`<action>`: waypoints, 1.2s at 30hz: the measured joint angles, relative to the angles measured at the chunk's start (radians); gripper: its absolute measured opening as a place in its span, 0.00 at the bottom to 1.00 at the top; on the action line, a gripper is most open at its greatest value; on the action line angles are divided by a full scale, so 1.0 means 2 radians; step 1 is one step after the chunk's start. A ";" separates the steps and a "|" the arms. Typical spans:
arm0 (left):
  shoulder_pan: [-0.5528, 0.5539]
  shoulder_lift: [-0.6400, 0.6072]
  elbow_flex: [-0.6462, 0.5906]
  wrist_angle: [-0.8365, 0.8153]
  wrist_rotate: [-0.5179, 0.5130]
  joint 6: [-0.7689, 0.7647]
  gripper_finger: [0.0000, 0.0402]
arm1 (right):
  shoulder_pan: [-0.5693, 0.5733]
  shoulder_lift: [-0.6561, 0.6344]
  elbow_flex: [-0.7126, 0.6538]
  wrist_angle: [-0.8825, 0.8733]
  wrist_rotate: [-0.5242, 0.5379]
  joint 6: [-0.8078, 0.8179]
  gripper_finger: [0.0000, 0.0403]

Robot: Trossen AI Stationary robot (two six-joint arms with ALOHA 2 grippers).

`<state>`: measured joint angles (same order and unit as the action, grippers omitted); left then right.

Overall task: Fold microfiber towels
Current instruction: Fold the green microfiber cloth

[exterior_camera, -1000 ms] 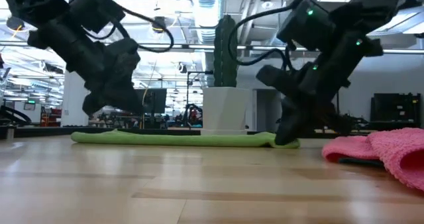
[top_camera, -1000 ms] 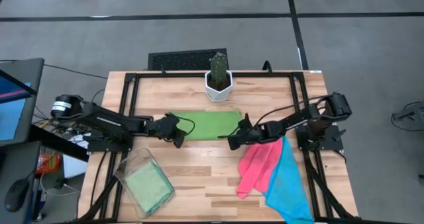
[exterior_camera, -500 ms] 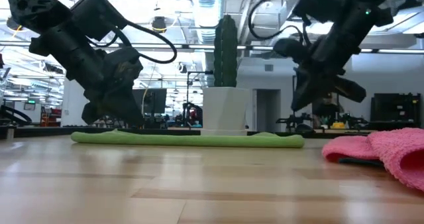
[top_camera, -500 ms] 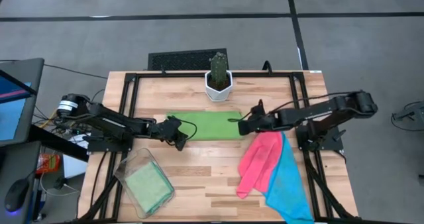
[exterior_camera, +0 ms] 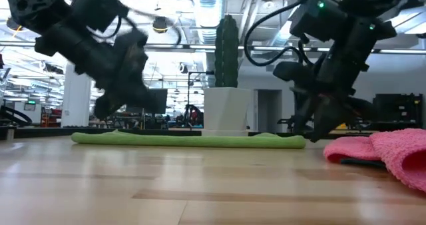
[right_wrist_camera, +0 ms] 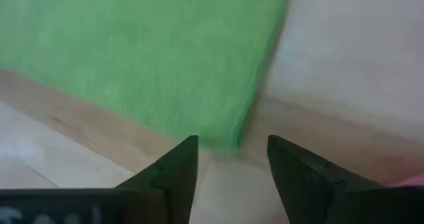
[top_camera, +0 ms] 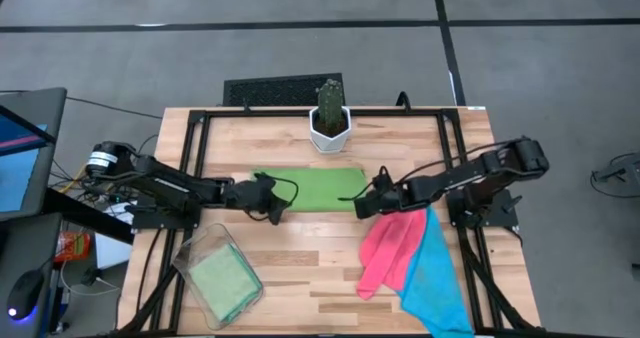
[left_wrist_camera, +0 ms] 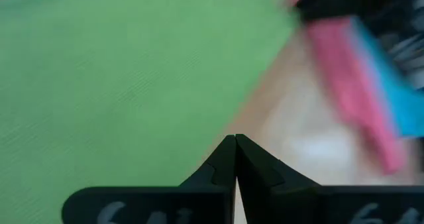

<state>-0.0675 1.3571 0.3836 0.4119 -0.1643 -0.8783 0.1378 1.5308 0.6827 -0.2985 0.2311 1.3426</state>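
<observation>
A light green microfiber towel lies folded flat on the table's middle. My left gripper hovers shut just above the towel's near left corner. My right gripper is open at the towel's near right corner, with a finger on either side of the corner; I see no touch. A hot pink towel lies crumpled over a sky blue towel at the near right. Another green towel lies in the bin.
A clear plastic bin stands at the near left. A cactus in a white pot stands at the far middle, just behind the green towel. Bare wood lies between the green towel and the table's near edge.
My right gripper rose from the green towel's near right corner, swung toward the far edge, then came back down to the corner and opened. The towel stays flat. My left gripper has edged toward the table's right, just above the towel.
</observation>
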 joint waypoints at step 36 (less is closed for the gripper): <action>-0.018 0.283 0.239 -0.018 -0.013 0.081 0.00 | 0.012 0.063 0.053 -0.060 -0.004 0.019 0.13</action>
<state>-0.1030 1.9239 0.8623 0.3766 -0.1910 -0.7161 0.1619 1.6578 0.7883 -0.4189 0.2225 1.3810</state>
